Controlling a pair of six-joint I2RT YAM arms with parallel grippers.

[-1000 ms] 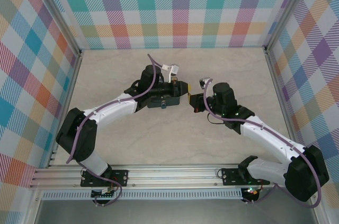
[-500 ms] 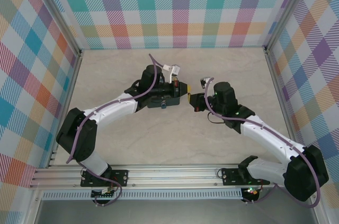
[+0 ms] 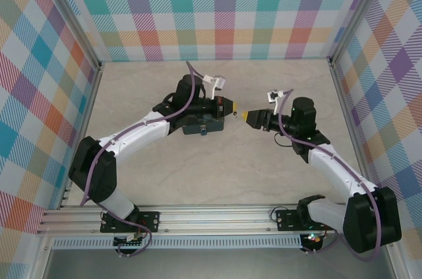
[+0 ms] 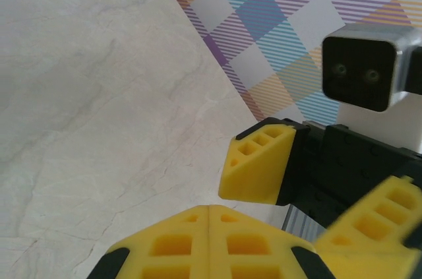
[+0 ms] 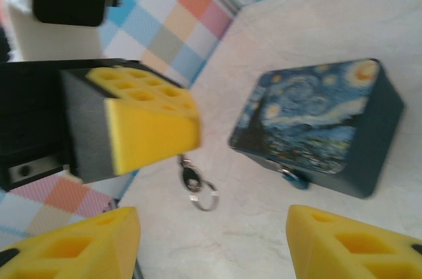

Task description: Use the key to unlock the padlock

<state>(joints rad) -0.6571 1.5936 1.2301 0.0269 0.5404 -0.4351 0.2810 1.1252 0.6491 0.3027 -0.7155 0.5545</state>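
Two grippers nearly meet: your left gripper [image 4: 208, 216] pinches the key [image 5: 190, 175], your right gripper [image 3: 245, 117] stands with jaws spread, and the padlock [image 5: 291, 177] sits at the front of the tin [image 5: 316, 121].

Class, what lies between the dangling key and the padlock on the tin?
Bare tabletop, seen in the right wrist view, between the key under the left claw and the padlock on the tin.

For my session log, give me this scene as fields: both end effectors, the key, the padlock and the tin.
Left end effector: shut on the key
Right end effector: open, empty, facing the left one
Key position: dangling with its ring under the left fingertips
Starry Night tin: lid down, on the table
Padlock: at the tin's front edge, shackle not discernible
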